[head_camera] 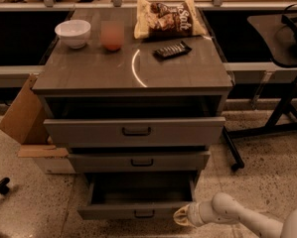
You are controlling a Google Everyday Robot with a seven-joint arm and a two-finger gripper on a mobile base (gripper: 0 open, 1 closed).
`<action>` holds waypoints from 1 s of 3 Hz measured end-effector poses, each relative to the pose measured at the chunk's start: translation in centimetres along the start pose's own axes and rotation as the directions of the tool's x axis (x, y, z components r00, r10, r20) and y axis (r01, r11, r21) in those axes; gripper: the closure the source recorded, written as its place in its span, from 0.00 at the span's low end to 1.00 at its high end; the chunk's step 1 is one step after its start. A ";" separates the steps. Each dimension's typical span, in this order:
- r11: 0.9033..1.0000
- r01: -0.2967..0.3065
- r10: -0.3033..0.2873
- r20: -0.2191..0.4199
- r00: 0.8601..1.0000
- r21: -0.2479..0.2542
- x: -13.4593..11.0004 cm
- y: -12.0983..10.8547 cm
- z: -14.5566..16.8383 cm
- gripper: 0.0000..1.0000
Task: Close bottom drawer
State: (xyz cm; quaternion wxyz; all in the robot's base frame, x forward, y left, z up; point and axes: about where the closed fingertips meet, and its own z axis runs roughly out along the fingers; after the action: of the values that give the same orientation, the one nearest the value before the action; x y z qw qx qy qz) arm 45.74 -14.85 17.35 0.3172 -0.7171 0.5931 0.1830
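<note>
The bottom drawer [138,211] is the lowest of three grey-brown drawers. It stands pulled well out, showing its deep grey box and a small dark bar handle [144,213]. My gripper [180,216] is low at the bottom right, just beside the right end of the bottom drawer's front. The white arm [237,217] runs off to the lower right.
The middle drawer [138,160] and the wide top drawer [134,131] also stand partly out. On the cabinet top lie a white bowl [72,32], an apple [112,36], a chip bag [168,18] and a dark bar [172,50]. A cardboard box [24,118] stands left, a chair base [267,128] right.
</note>
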 end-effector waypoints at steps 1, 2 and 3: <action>0.998 -0.057 0.058 -0.008 0.998 0.030 0.7 -1.5 0.2 1.00; 0.993 -0.112 0.112 -0.019 0.993 0.041 2.1 -2.7 1.2 1.00; 0.988 -0.135 0.137 -0.029 0.990 0.069 2.8 -4.1 1.6 1.00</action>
State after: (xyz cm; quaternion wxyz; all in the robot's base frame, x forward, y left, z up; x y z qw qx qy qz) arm 50.58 -15.45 15.33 0.3175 -0.6669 0.6517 0.1721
